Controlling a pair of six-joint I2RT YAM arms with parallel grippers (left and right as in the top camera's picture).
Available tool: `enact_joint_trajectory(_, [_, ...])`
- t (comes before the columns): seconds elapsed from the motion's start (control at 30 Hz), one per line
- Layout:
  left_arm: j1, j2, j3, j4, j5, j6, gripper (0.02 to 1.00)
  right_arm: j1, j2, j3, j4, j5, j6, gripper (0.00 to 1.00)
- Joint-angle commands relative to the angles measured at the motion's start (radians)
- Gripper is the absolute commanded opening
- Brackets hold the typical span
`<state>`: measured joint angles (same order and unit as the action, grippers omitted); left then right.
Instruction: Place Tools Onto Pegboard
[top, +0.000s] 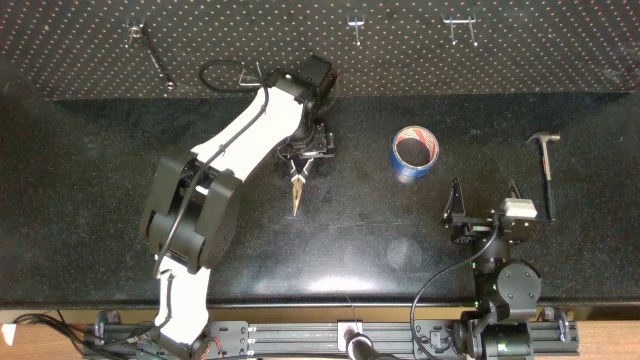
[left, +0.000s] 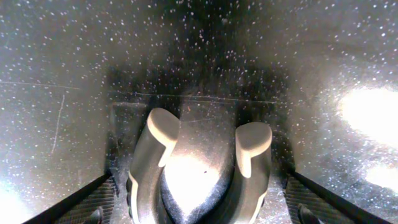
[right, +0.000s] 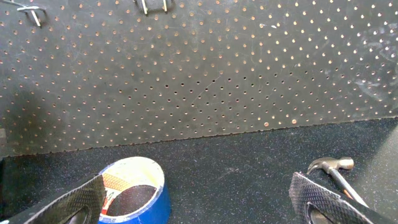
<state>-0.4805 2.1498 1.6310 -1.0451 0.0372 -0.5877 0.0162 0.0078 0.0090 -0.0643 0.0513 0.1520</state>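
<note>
The black speckled worktop (top: 100, 200) runs under both arms, faintly glossy where the lamps catch it, and I'll work outward from the bases. Closest in, my right gripper (top: 485, 197) sits low by its own base with its jaws spread and nothing between them. A little farther out, the pliers (top: 298, 190) lie flat near the middle, pointed nose toward the bases and curved handles with pale rounded ends toward the board. My left gripper (top: 304, 152) is down over those handles, jaws spread wide to either side and not yet closed on them. Off to the right lies the hammer (top: 546, 165), a slim handle with a steel claw head, and between it and the pliers is the tape roll (top: 415, 152), a blue ring resting on its flat side. At the back stands the pegboard (top: 560, 60), dark with a fine grid of holes. A thin metal wrench (top: 155, 58) looks hung from the left hook (top: 135, 30), so I count one tool done. The middle hook (top: 355, 28) and right hook (top: 460, 28) are bare, leaving pliers, tape and hammer, with the pliers first by my reckoning
</note>
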Motion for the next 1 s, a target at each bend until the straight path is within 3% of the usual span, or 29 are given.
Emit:
enact_joint_trajectory(0.03, [0.001, 0.000, -0.027, 0.010, 0.012, 0.001, 0.794, 0.008, -0.007, -0.005, -0.002, 0.009, -0.007, 0.972])
enact_joint_trajectory(0.17, [0.001, 0.000, -0.027, 0.010, 0.012, 0.001, 0.531, 0.008, -0.007, -0.005, -0.002, 0.009, -0.007, 0.976])
enact_joint_trajectory(0.33, [0.001, 0.000, -0.027, 0.010, 0.012, 0.001, 0.051, 0.008, -0.007, -0.005, -0.002, 0.009, -0.007, 0.976])
enact_joint_trajectory(0.57, [-0.020, -0.101, -0.027, 0.010, -0.002, 0.000, 0.029, 0.008, -0.007, -0.005, -0.002, 0.009, -0.007, 0.976])
enact_joint_trajectory(0.63, [-0.073, -0.270, -0.027, 0.010, -0.112, -0.011, 0.029, 0.008, -0.007, -0.005, -0.002, 0.009, -0.007, 0.974])
enact_joint_trajectory(0.73, [-0.177, -0.491, -0.027, -0.006, -0.350, -0.037, 0.031, 0.008, -0.007, -0.005, -0.002, 0.009, -0.007, 0.976])
enact_joint_trajectory(0.77, [-0.223, -0.590, -0.033, -0.028, -0.510, -0.037, 0.029, 0.008, -0.007, -0.005, -0.002, 0.009, -0.007, 0.974])
enact_joint_trajectory(0.8, [-0.240, -0.659, -0.057, -0.019, -0.615, -0.037, 0.029, 0.008, -0.007, -0.005, -0.002, 0.009, -0.007, 0.974])
enact_joint_trajectory(0.83, [-0.234, -0.769, -0.151, 0.077, -0.734, -0.036, 0.029, 0.008, -0.007, -0.005, -0.002, 0.009, -0.007, 0.976])
enact_joint_trajectory(0.87, [-0.200, -0.879, -0.296, 0.247, -0.782, -0.021, 0.027, 0.008, -0.007, -0.005, -0.002, 0.009, -0.007, 0.974])
enact_joint_trajectory(0.93, [-0.101, -1.067, -0.621, 0.668, -0.727, 0.072, 0.027, 0.008, -0.007, -0.005, -0.002, 0.009, -0.007, 0.974])
enact_joint_trajectory(1.0, [-0.057, -1.143, -0.793, 0.964, -0.691, 0.206, 0.029, 0.008, -0.007, -0.005, -0.002, 0.009, -0.007, 0.972])
